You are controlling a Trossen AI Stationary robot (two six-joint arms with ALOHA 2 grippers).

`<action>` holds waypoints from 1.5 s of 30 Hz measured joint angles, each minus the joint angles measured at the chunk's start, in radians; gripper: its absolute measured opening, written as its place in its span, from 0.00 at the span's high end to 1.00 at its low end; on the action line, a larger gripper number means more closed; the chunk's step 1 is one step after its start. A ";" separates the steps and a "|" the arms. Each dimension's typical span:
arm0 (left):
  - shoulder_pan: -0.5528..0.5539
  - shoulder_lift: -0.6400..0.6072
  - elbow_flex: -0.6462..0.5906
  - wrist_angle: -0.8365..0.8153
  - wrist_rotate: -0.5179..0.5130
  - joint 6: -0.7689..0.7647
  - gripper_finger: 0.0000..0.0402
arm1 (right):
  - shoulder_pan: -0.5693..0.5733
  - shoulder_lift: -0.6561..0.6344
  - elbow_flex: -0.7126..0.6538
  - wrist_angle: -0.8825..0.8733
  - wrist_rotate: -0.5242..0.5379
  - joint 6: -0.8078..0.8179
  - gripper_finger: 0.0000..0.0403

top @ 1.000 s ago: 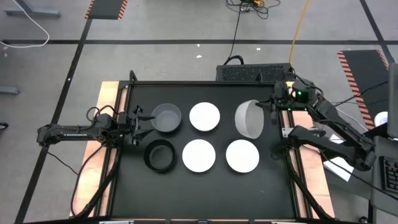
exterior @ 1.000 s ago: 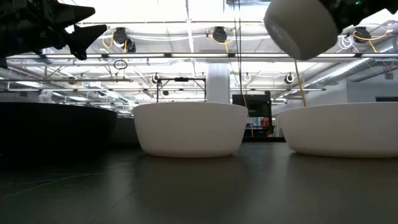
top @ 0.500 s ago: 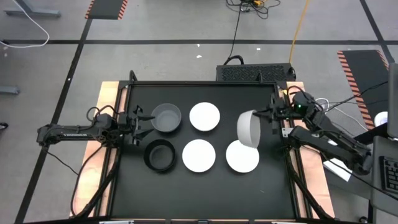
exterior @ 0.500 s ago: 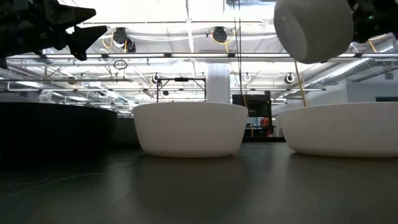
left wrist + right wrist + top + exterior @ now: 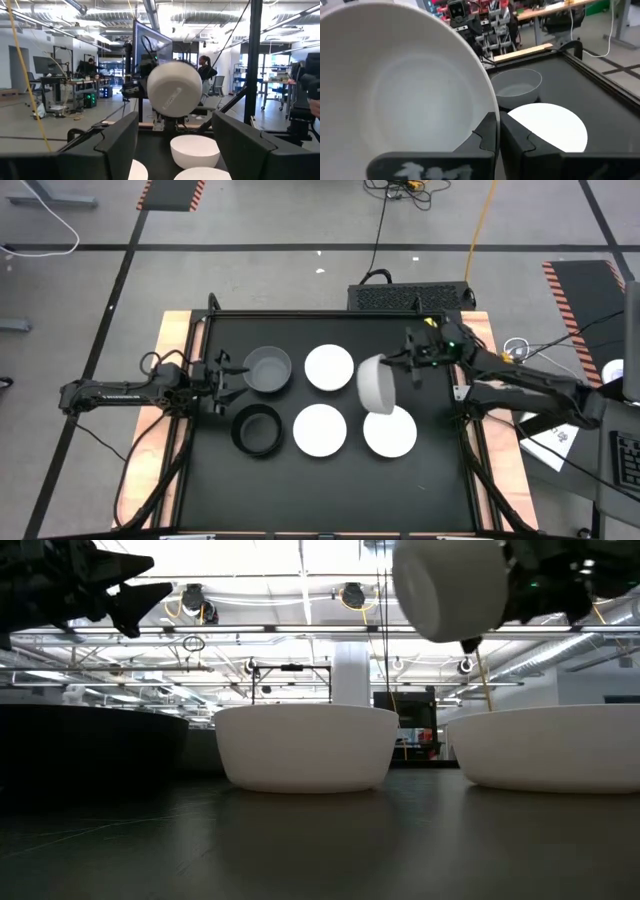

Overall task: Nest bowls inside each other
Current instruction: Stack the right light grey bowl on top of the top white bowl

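Bowl (image 5: 377, 384), rim pinched by right gripper (image 5: 398, 370) fingers, has moved leftward; left gripper (image 5: 228, 375) fingers open, empty.

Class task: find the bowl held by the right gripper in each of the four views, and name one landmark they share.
High: held bowl, right of centre.
Low: top, raised.
Left wrist: centre, far off.
Right wrist: fills the near side.
Shared landmark: black table.

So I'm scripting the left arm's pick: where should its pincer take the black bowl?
On the rim wall of the black bowl, probably from straight above, one finger inside and one outside. It sits upright and open-topped, apart from its neighbours, just beside the left pincer, which hangs open.
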 joint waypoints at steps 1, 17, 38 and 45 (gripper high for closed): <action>0.000 0.000 0.000 -0.006 0.000 0.000 0.36 | 0.004 0.038 0.022 0.002 0.000 -0.010 1.00; 0.000 0.000 0.000 -0.043 0.002 -0.002 0.36 | 0.013 0.536 0.503 -0.375 0.021 -0.151 1.00; 0.000 0.000 0.000 -0.068 0.002 0.006 0.36 | -0.003 0.927 0.904 -0.704 0.254 -0.352 1.00; 0.000 0.000 0.000 -0.071 0.002 0.016 0.36 | -0.014 1.005 0.968 -0.744 0.270 -0.384 1.00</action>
